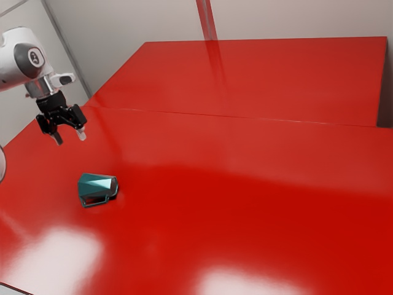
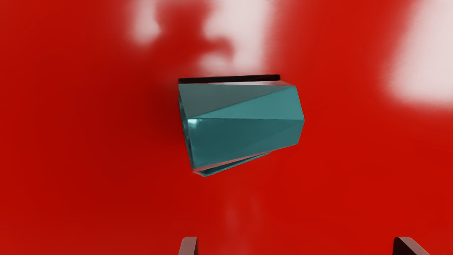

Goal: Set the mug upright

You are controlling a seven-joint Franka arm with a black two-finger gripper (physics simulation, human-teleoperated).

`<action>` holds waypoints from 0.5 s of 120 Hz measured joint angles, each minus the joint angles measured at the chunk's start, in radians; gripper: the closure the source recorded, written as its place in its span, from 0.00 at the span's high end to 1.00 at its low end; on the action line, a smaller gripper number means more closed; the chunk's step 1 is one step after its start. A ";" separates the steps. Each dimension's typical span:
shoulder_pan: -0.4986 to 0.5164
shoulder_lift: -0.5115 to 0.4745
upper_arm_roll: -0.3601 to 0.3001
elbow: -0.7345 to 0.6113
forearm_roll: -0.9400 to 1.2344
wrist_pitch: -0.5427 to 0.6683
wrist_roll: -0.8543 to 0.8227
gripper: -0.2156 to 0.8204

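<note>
in the exterior view my arm [image 1: 18, 60] comes in from the upper left, and the black fingers [image 1: 70, 139] at its end point down over the glossy red surface [image 1: 245, 153]. i can see a gap between the two tips and nothing held in it. the teal mug [image 1: 96, 184] lies on its side on the surface, toward the exterior view's left, lower in the frame than my fingers and apart from them. its mouth faces the exterior view's right, and its angular handle [image 1: 95, 203] sits along the side nearer that camera. a thin seam runs across the surface behind the mug. beyond the surface stands a pale wall [image 1: 295, 18] with a red upright strip [image 1: 204, 18] on it.

in the wrist view i have the two tips standing wide apart, with bare red surface between them. the mug lies out ahead of them, touching neither one, with its faceted side up toward my camera. the rim is at one end and the narrower base at the other. white glare and a soft dark shape lie on the surface beyond the mug.
</note>
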 joint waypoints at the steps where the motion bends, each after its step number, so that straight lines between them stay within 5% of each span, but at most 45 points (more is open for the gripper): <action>1: 0.001 0.000 0.004 -0.004 -0.004 0.002 0.005 0.79; 60: 0.043 -0.002 0.161 -0.276 -0.303 0.081 0.264 0.79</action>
